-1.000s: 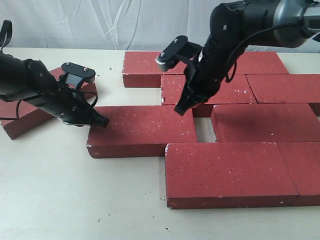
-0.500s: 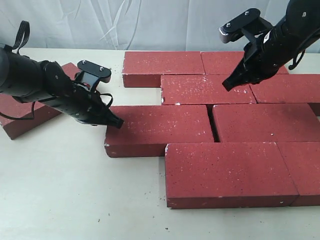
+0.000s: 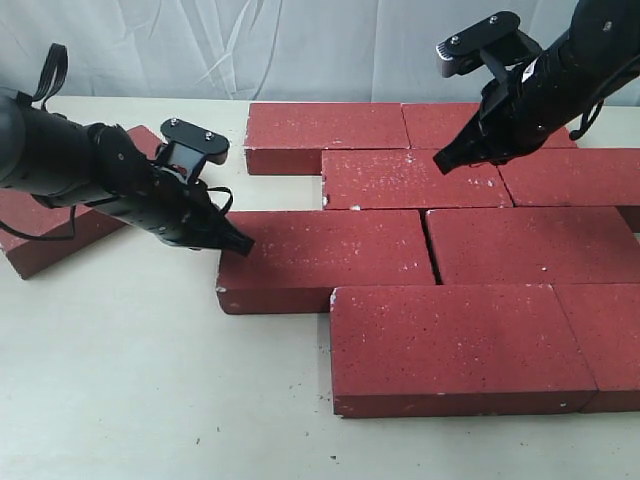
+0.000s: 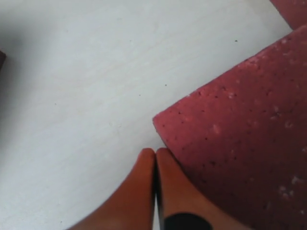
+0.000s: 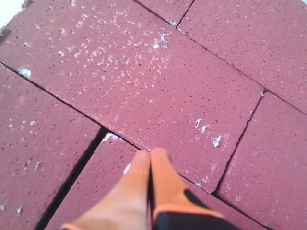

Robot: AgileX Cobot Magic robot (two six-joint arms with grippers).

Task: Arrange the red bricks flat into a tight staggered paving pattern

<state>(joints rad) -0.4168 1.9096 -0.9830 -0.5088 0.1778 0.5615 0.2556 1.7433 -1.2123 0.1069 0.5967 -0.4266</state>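
Most bricks paved; one loose brick at 9 o'clock is left. The left gripper, fingers together and empty, sits at the middle brick end. The right gripper is likewise together and empty at 1 o'clock.

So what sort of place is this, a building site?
Probably not: it looks like an indoor test bench. The red bricks lie on a pale tabletop, a white sheet hangs behind, and a robot's left claw and right claw work at them.
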